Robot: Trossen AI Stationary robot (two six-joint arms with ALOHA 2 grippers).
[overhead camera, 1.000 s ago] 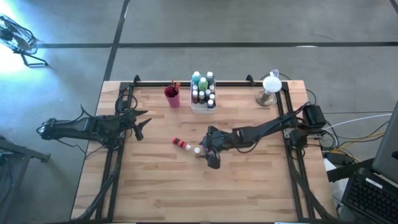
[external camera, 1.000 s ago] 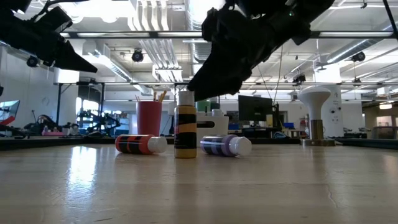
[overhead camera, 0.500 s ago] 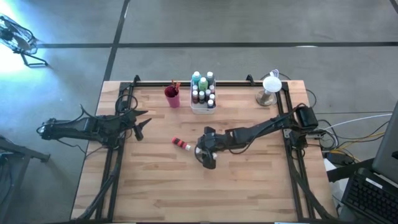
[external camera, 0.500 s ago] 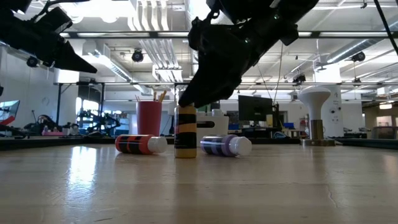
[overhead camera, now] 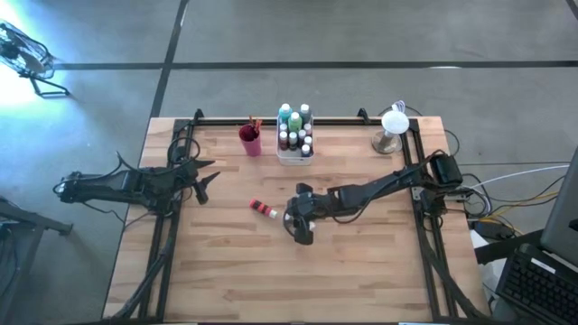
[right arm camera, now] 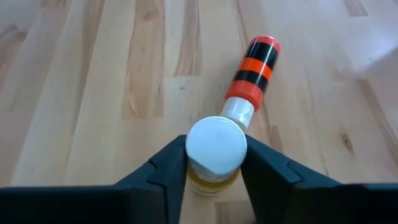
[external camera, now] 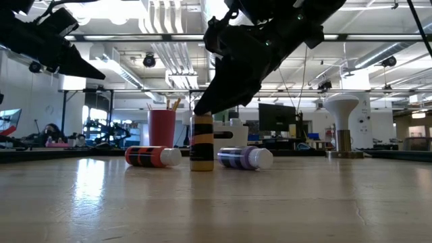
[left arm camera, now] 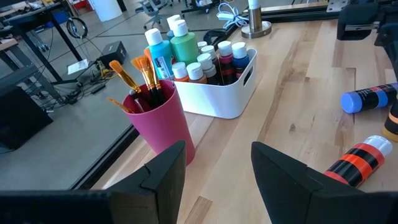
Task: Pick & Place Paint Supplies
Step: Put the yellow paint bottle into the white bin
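3 bottles are seen mid-tabletop [overhead camera: 361, 262], the upright yellow bottle [right arm camera: 213, 163] being straddled at its white cap by the right pincer [right arm camera: 214, 167] (fingers touching it, presumably for lifting), while the left pincer [left arm camera: 217, 169] waits released.

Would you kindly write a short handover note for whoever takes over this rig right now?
Right gripper: fingers either side of the white cap of the upright yellow paint bottle at mid-table; firm grip not confirmed.
Left gripper: open, empty, waiting at the table's left side.
Lying on the table: red-and-black bottle and purple bottle.
Done: many bottles stand in the white tray; brushes stand in the magenta cup.
Left: the three loose bottles.
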